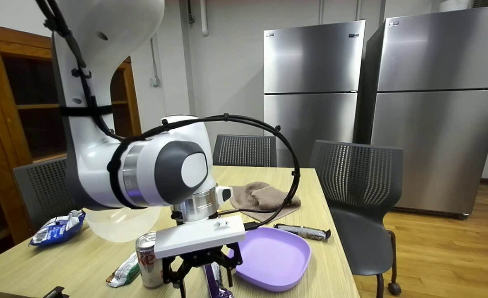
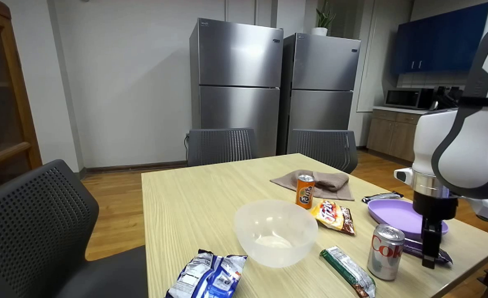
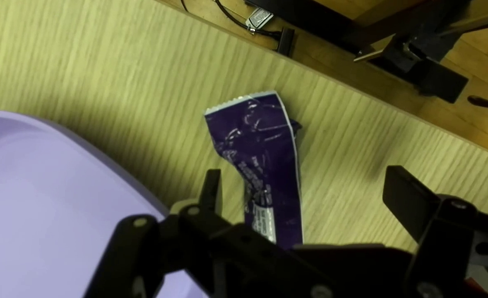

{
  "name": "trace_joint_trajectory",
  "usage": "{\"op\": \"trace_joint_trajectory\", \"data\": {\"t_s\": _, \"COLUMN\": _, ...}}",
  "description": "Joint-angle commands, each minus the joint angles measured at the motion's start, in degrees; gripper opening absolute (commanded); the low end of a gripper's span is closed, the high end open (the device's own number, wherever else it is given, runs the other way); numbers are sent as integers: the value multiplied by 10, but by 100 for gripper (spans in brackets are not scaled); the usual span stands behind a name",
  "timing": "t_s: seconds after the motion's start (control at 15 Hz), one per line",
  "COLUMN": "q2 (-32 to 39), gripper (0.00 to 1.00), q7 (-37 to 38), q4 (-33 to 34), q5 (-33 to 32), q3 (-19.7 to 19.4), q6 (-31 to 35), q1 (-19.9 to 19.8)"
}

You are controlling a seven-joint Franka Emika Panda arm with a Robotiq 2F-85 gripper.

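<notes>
in the wrist view, the purple packet lies just beside the lilac plate, its long axis roughly alongside the plate, crimped end toward the edge of the table. the gripper hangs near the plate, jaws wide apart. a silver can stands upright near the plate.

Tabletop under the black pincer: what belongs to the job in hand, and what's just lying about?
Likely in the job:
dark purple plastic-wrapped bar at the open black pincer, not held
perhaps the lilac rounded plate close by

Apparently just lying about:
silver Coke can
orange Fanta can
green-white wrapped bar
silver wrapped bar
blue-white snack bag
yellow snack bag
translucent bowl
brown cloth
</notes>
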Motion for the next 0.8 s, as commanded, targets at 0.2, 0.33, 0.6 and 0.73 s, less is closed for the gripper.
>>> {"op": "trace_joint_trajectory", "data": {"t_s": 0.2, "q2": 14, "gripper": 100, "q7": 18, "q4": 10, "q5": -7, "q3": -6, "q6": 21, "q1": 9}}
{"op": "trace_joint_trajectory", "data": {"t_s": 0.33, "q2": 17, "gripper": 100, "q7": 19, "q4": 11, "q5": -5, "q3": -5, "q6": 24, "q1": 9}}
{"op": "trace_joint_trajectory", "data": {"t_s": 0.6, "q2": 23, "gripper": 66, "q7": 17, "q4": 13, "q5": -5, "q3": -5, "q6": 31, "q1": 9}}
{"op": "trace_joint_trajectory", "data": {"t_s": 0.73, "q2": 24, "gripper": 49, "q7": 17, "q4": 14, "q5": -4, "q3": -6, "q6": 33, "q1": 10}}
